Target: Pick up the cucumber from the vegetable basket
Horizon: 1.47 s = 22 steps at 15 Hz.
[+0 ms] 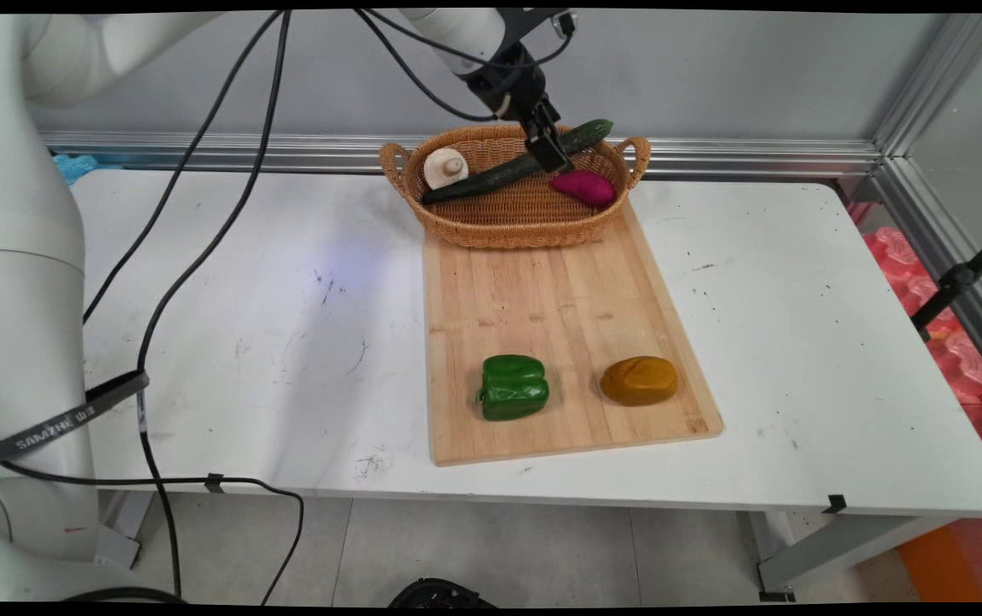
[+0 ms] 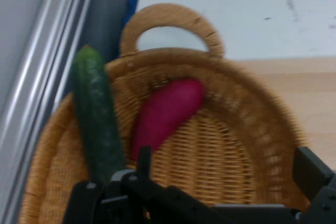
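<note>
Hovering over the far side of the wicker basket [image 1: 491, 233] [image 2: 252, 108], the pincer [image 1: 549, 154] [image 2: 226, 161] has its fingers spread wide and pinches nothing. The cucumber [image 1: 508, 169] [image 2: 97, 119] lies directly beneath it, slanting across the basket with its raised end propped on the rim; in the hand view it runs down to the left finger rather than through the gap. The purple sweet potato [image 1: 583, 186] [image 2: 165, 111] sits just beside the cucumber, inside the spread of the fingers, closer to the left one.

As a judgement: any closing here would do best with the pincer first shifted sideways, so that the cucumber lies centred between the fingers and crosswise to them. As things stand the sweet potato is likelier to be caught, or the left finger to come down on the cucumber's back. The propped, slanted cucumber may also roll or slide off the rim if nudged, so a slow, straight descent seems wise.

The arm reaches in from above and to the left, its wrist tilted down and away from the camera toward the wall, cables trailing. A mushroom [image 1: 446, 167] rests well to the pincer's side, at the basket's other end. On the wooden board [image 1: 559, 299], far in front of the hand, toward the camera, lie a green pepper [image 1: 514, 387] and a brown potato [image 1: 639, 381]
</note>
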{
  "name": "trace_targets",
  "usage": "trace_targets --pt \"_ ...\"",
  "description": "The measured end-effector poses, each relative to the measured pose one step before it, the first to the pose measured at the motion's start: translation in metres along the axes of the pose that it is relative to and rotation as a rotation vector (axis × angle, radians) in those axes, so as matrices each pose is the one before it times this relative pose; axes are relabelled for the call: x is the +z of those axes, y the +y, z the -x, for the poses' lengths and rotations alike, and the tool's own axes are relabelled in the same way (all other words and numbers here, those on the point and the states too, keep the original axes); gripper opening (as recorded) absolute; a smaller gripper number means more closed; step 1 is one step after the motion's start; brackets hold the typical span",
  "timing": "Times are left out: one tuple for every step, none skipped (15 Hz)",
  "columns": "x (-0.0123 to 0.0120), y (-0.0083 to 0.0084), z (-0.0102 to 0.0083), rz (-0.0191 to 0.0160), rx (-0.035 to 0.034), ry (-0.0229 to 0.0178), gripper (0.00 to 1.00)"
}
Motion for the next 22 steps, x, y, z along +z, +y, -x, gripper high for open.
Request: trace_targets --pt "0.00505 -0.00957 0.00260 -0.00836 -0.00064 -0.00541 1.00" --pt "0.00523 -0.00879 0.00283 -0.00721 -0.00101 -0.00551 1.00" --pt "0.00451 -0.00686 0.00298 -0.00512 -0.00133 -0.00526 1.00" --pt "0.00580 -0.00741 0.00395 -0.00524 -0.00268 -0.00680 1.00" --pt "0.00600 -0.00645 0.00364 -0.00370 -0.00233 -0.00684 1.00" --pt "0.00488 -0.00498 0.00358 -0.00246 -0.00293 -0.00591 1.00" --pt "0.00351 -0.00312 0.00218 -0.00166 -0.00241 -0.00372 1.00" --pt "0.00527 -0.00443 0.00287 -0.00244 -0.00296 -0.00525 1.00" --pt "0.00603 -0.00474 0.00346 -0.00302 -0.00414 -0.00597 1.00" --pt "0.00590 -0.00429 0.00323 -0.00266 -0.00426 -0.00516 1.00" --pt "0.00516 -0.00320 0.00220 -0.00122 -0.00322 -0.00352 1.00" --pt "0.00598 -0.00362 0.00195 -0.00110 -0.00299 -0.00299 1.00" --pt "0.00590 -0.00353 0.00151 -0.00118 -0.00213 -0.00236 1.00" --pt "0.00467 -0.00285 0.00095 -0.00090 -0.00141 -0.00142 1.00" --pt "0.00326 -0.00171 0.00057 0.00021 -0.00064 -0.00117 1.00" --pt "0.00452 -0.00252 0.00081 0.00031 -0.00034 -0.00164 1.00" --pt "0.00591 -0.00282 0.00095 0.00195 -0.00028 -0.00193 1.00" --pt "0.00420 -0.00185 0.00067 0.00142 0.00026 -0.00134 1.00" --pt "0.00395 -0.00169 0.00058 0.00131 0.00058 -0.00162 1.00" --pt "0.00255 -0.00105 0.00049 0.00082 0.00018 -0.00082 1.00" --pt "0.00347 -0.00147 0.00092 0.00089 -0.00028 -0.00137 1.00" --pt "0.00230 -0.00092 0.00044 0.00075 0.00036 -0.00085 1.00"
